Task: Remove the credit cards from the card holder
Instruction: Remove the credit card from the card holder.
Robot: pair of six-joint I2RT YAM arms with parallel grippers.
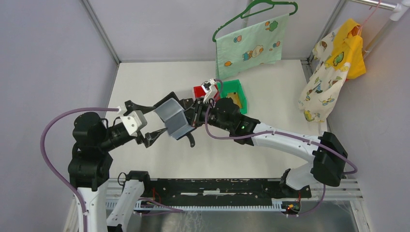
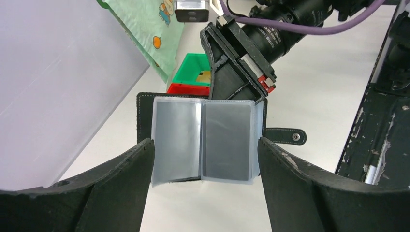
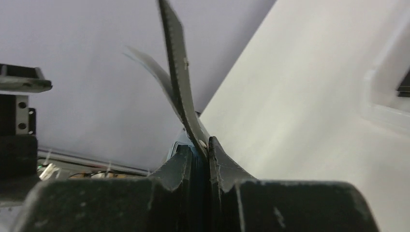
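The black card holder [image 1: 175,119] hangs spread open above the table between both arms. Its clear sleeves face the left wrist camera, and no card can be made out in the right sleeve or in the left. The snap tab [image 2: 288,136] sticks out to the right. My right gripper [image 3: 199,150] is shut on the holder's far edge [image 3: 177,63]; it also shows in the top view [image 1: 196,115]. My left gripper [image 2: 205,145] is open, one finger at each side edge of the sleeves. A tan card [image 1: 235,99] lies in the green bin.
A green bin [image 1: 235,93] and a red bin [image 1: 198,91] stand just behind the grippers. A clear bin's rim [image 3: 387,108] shows at the right. A green cloth on a hanger [image 1: 249,46] hangs at the back, and yellow clothes [image 1: 333,67] at the right wall.
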